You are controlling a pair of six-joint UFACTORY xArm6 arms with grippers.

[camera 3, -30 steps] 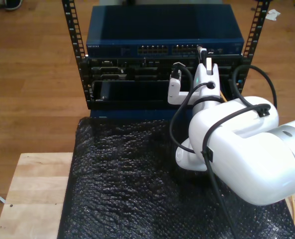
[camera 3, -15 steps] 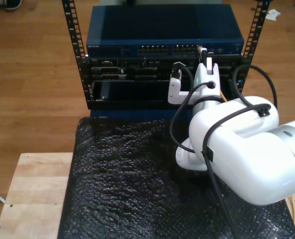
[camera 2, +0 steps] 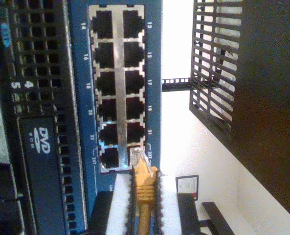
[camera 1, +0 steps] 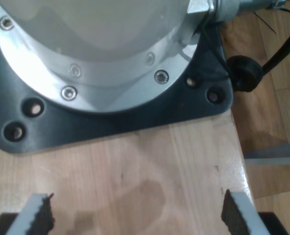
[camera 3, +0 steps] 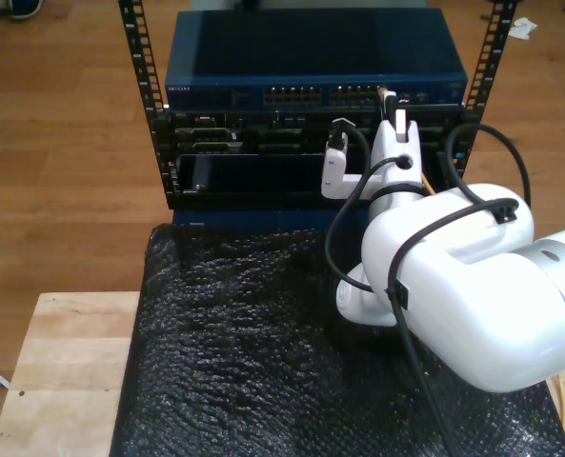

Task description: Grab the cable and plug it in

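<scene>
Two wrist views differ | my second gripper (camera 2: pixel 144 205), jaws clamped on the cable (camera 2: pixel 144 188), plug touching the blue switch (camera 2: pixel 81 122), ports numbered 13–23, "DVD" beside | my first gripper (camera 1: pixel 135 215), jaws apart over the bench (camera 1: pixel 135 166).

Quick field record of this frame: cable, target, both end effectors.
cable: yellow-orange cable, clear plug at its tip
held by: my second end effector, shut on the boot behind the plug
target: blue switch in the rack, port block
plug position: at the mouth of a port at the end of the block, near label 23; seating cannot be told
my first end effector: open, nothing between its fingers, over a wooden surface beside a metal arm base
</scene>
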